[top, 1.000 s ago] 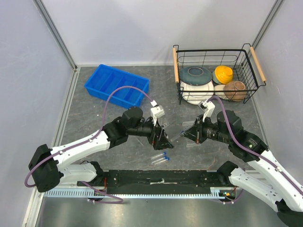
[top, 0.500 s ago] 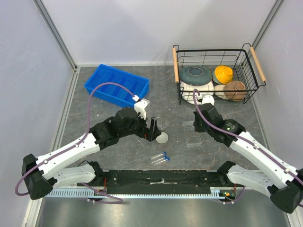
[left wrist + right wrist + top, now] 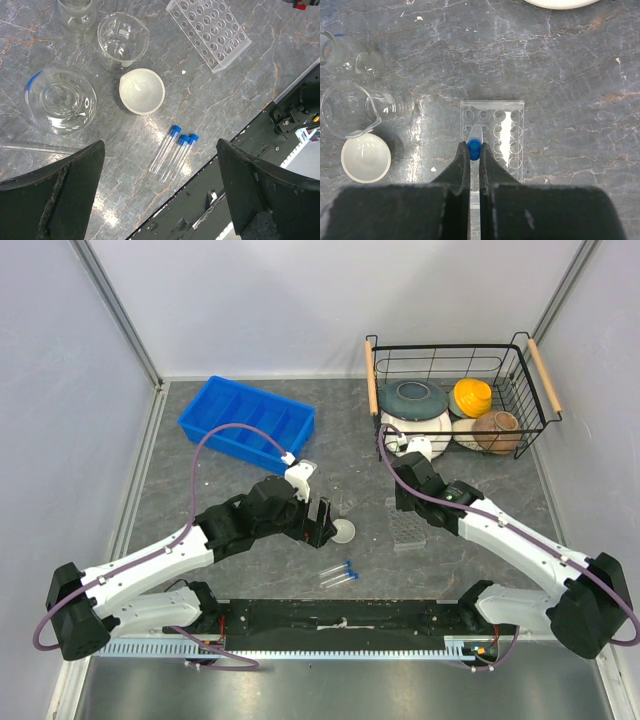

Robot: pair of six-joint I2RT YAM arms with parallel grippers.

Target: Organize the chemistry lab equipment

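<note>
Grey table (image 3: 180, 490) — right end effector (image 3: 475, 153) downward, gripping blue-capped tube (image 3: 474, 146); left end effector (image 3: 157, 147) agape

Divided tray (image 3: 247, 420) sat far left on the table (image 3: 180, 480). Wire basket (image 3: 450, 346) sat far right, bowls and plates (image 3: 413, 398) inside. Tube rack (image 3: 405, 525) lay before the basket, round dish (image 3: 343, 531) to its left, beakers (image 3: 345, 110) just behind the dish. Three capped tubes (image 3: 338, 573) lay side by side nearer the arm bases. A fourth tube (image 3: 475, 145) was over the rack.

White links (image 3: 150, 562), black joints (image 3: 250, 520), purple cables (image 3: 235, 426)
</note>
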